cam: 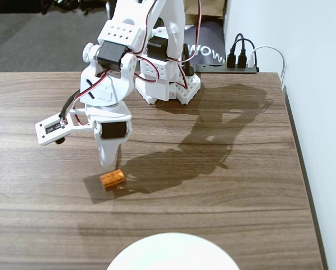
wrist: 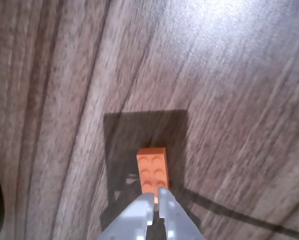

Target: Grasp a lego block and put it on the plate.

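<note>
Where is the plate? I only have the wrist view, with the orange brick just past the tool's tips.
Observer: In the fixed view the plate sits at the bottom edge, partly cut off, to the lower right of the lego block.
Operator: Anything on it?
Observer: The part that shows is bare.
Operator: Anything between brick and plate?
Observer: Only wooden table.

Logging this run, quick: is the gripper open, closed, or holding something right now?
Gripper: fingers closed, holding nothing, just above the lego block on the table.
</note>
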Motion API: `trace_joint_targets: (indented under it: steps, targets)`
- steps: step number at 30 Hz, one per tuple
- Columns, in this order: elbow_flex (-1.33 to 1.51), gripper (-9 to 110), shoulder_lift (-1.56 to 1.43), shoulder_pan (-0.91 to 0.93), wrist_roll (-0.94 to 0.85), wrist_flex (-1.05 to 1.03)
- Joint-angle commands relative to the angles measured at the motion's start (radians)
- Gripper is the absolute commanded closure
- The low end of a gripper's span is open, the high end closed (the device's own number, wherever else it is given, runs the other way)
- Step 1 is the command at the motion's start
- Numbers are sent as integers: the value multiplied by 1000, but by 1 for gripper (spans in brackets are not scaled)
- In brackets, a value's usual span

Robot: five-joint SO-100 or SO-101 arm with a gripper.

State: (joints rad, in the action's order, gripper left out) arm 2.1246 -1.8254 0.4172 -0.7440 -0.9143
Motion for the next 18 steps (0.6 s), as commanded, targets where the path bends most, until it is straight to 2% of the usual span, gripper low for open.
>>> trace_joint_targets:
  steps: [1,18]
  targets:
    - [-78,101,-2,-11,-15,-60]
    - [-314,100,43,-25,-46,-336]
